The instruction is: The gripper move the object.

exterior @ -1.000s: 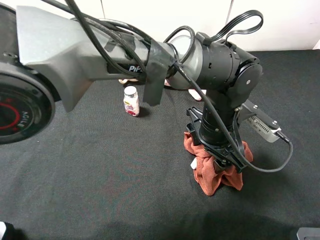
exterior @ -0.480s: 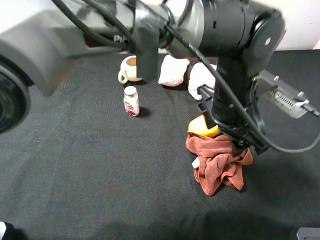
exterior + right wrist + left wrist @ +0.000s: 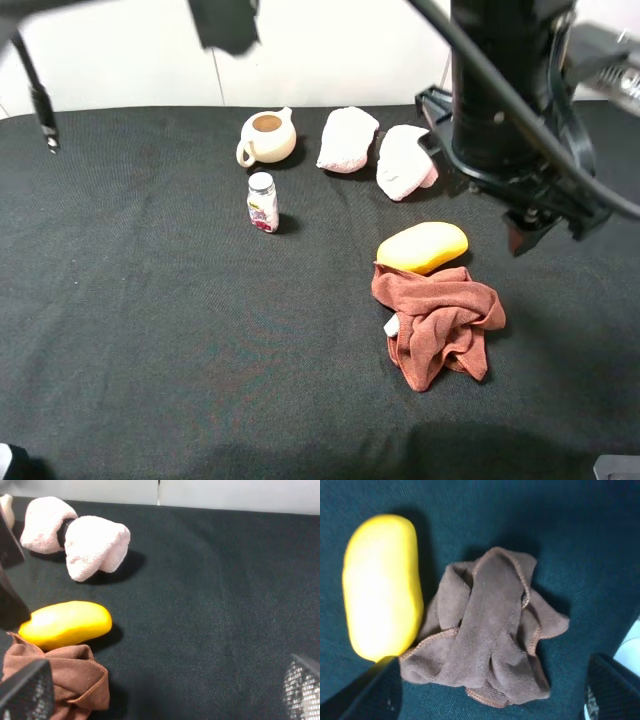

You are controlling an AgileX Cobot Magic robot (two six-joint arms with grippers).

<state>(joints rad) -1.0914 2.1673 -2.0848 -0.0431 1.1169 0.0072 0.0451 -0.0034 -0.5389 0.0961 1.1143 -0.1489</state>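
Mango (image 3: 422,247) touching cloth (image 3: 437,333); open mat (image 3: 150,330) leftward.

Yellow mango (image 3: 66,624) touching brown cloth (image 3: 70,682); pink towels (image 3: 75,536) apart

You only see the dark tips of the left gripper (image 3: 485,700) at the frame corners in its wrist view, and the right gripper (image 3: 160,690) likewise shows just two finger ends, with both jaws part open. The small bottle's (image 3: 263,201) label is too small to read. In the right wrist view, the brown cloth (image 3: 60,680) is cut off by the edge.
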